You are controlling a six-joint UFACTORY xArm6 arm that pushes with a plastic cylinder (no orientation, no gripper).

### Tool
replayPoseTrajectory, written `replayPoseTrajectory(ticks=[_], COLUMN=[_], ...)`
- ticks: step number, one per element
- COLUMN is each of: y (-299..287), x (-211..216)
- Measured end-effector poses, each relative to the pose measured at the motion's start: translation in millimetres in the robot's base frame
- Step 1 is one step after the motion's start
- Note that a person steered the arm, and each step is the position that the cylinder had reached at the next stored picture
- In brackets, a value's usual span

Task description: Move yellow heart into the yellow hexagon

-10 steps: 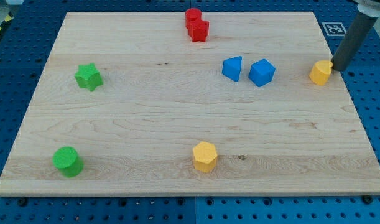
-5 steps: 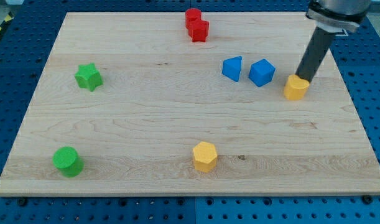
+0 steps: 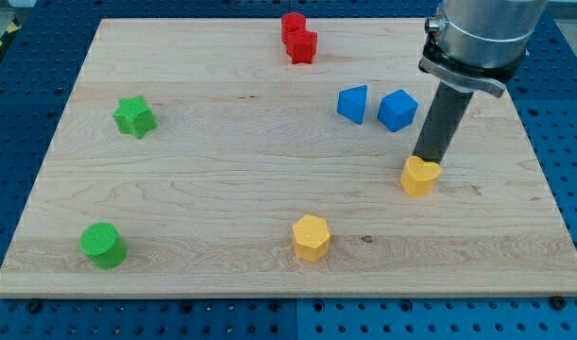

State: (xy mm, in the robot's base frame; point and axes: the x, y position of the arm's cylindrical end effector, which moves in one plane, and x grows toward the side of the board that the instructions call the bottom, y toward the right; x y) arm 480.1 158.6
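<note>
The yellow heart [image 3: 418,177] lies on the wooden board [image 3: 222,189], right of centre and below the blue blocks. My tip [image 3: 426,161] touches its upper right edge, the dark rod rising toward the view's top right. The yellow hexagon [image 3: 311,237] sits near the board's bottom edge, down and to the left of the heart, well apart from it.
Two blue blocks [image 3: 353,103] [image 3: 398,110] stand side by side just above and left of the tip. Two red blocks [image 3: 298,38] touch at the top edge. A green star [image 3: 134,116] is at the left, a green cylinder [image 3: 103,246] at the bottom left.
My tip has pushed the yellow heart from the board's right edge down and to the left, past the blue blocks. The other blocks have not moved.
</note>
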Motion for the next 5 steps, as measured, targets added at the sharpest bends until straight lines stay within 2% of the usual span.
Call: replayPoseTrajectory(ticks=[3,5], y=[-7,-7], x=[66,72])
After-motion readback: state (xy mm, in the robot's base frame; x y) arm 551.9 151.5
